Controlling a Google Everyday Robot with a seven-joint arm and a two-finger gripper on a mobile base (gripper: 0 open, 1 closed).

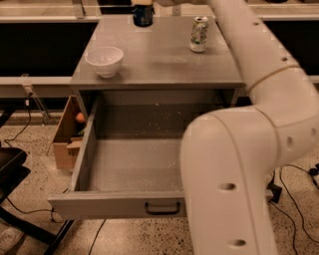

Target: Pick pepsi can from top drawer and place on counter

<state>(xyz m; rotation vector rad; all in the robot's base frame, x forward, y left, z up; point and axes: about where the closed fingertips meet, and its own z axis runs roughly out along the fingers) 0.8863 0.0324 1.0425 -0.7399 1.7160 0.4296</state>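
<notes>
The gripper [143, 3] is at the very top edge of the view, and only its lowest part shows. The jaws are clamped on the blue can. Directly under the jaws is the can [142, 16]. It is upright and is held in the air above the far part of the worktop [154, 60].

To the right of the jaws, and a little nearer to the camera, stands a green can [199, 34], well apart from the blue one. To the left and nearer is a white bowl [104, 61]. Far below the jaws the drawer [129, 164] is pulled open, and no can is seen on its speckled floor. The arm [239, 164] covers its right part.

I judge that the placing step is in hand and the task is almost done. The next move, I think, asks for the jaws to set the can down, open and rise straight up, so that they do not tip the can. The green can is the nearest thing to avoid.
</notes>
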